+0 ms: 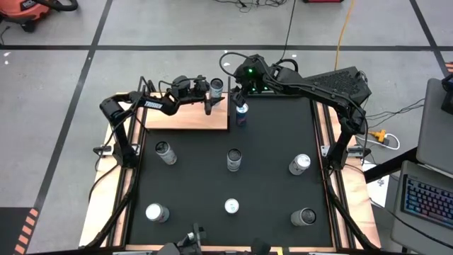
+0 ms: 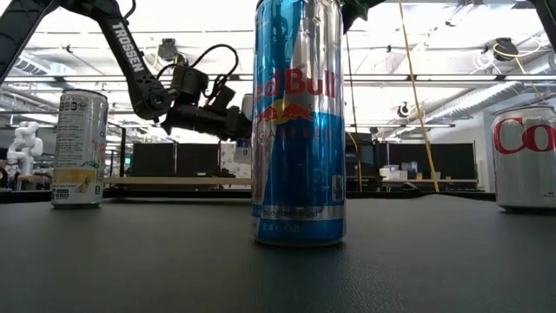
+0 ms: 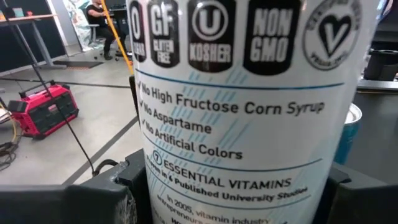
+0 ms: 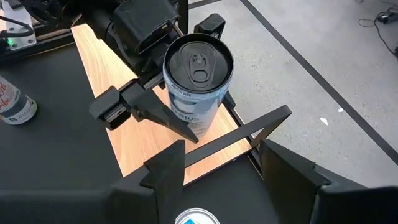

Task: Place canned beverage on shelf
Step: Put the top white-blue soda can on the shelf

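Shelf (image 4: 146, 134): pale wood board, visible grain, smooth matt face; thin black metal uprights.
Can (image 4: 198, 84): glossy metal, printed white wall, dull black lid.
Mat (image 1: 269, 177): black, matt, finely textured.
Left pincer (image 4: 163, 99): matt black plastic.

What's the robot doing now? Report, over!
Left gripper shut on white can, over the shelf corner. Right gripper open, hovering beside. Blue can stands by the shelf edge.

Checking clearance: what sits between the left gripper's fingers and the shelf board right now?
In the right wrist view, the left gripper holds a white can over the shelf; nothing else lies between.
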